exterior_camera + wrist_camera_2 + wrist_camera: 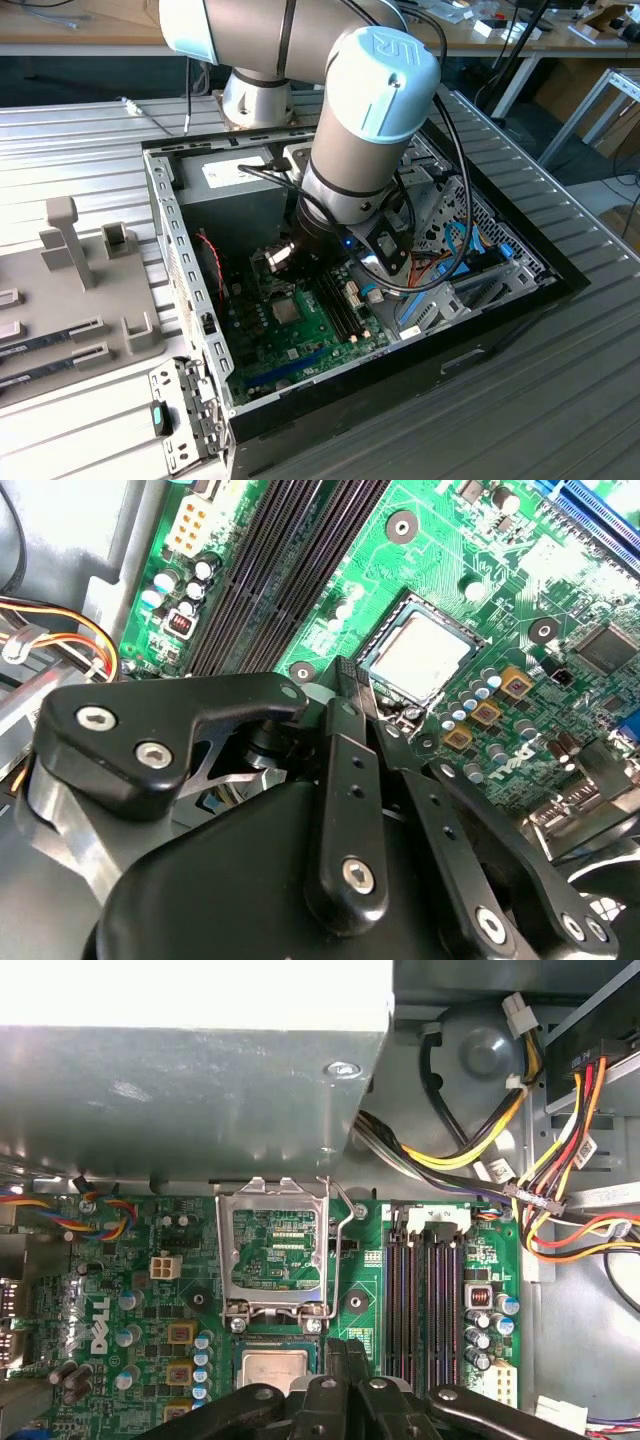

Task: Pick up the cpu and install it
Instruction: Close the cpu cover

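Observation:
The cpu lies flat in its socket on the green motherboard, silvery top up, and it also shows in the first wrist view and the exterior view. The socket's metal load plate stands swung open beside it. My gripper hangs just above the board at the socket's edge, its black fingers pressed together with nothing between them. It is beside the cpu, not touching it.
Black memory slots run alongside the socket. Coloured cable bundles and the grey power supply box crowd the case's far side. The open computer case walls in the arm. A grey fixture tray sits at the exterior view's left.

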